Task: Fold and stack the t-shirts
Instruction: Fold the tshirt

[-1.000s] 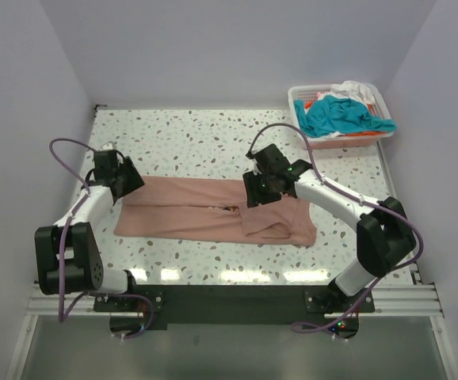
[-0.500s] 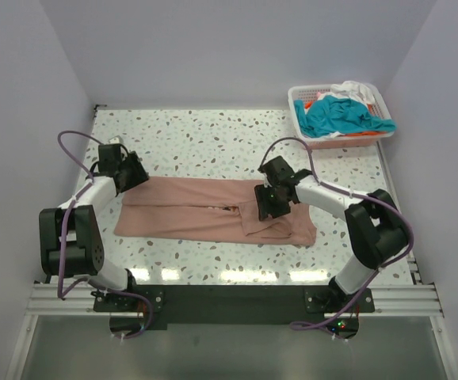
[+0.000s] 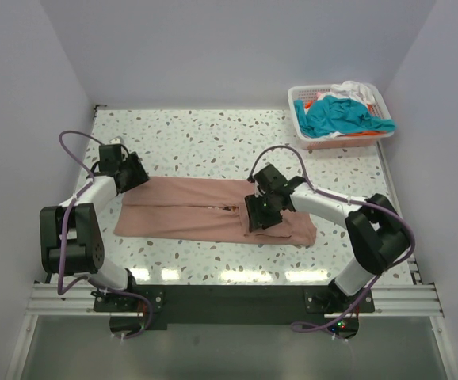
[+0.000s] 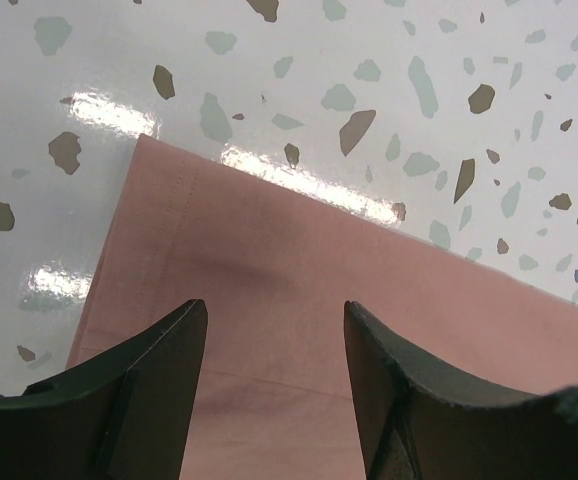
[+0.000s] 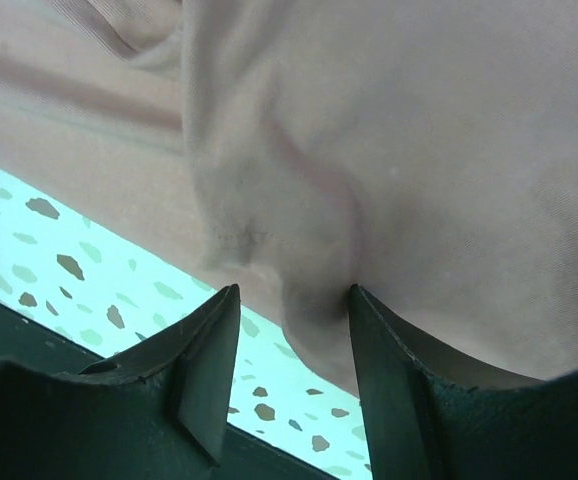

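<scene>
My left fingers (image 3: 136, 179) hang open, empty, over the tee (image 3: 181, 207); my right fingers (image 3: 257, 218) straddle a pucker, open. Closing there might snag both layers.

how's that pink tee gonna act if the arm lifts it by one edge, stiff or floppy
Probably floppy: the dusty salmon-pink cloth t-shirt lies flat with soft creases, and a fold bulges between the fingers of the right end effector. It looks thin, so likely light, sagging when lifted by one edge. Pushed, it would probably bunch rather than slide whole.
</scene>
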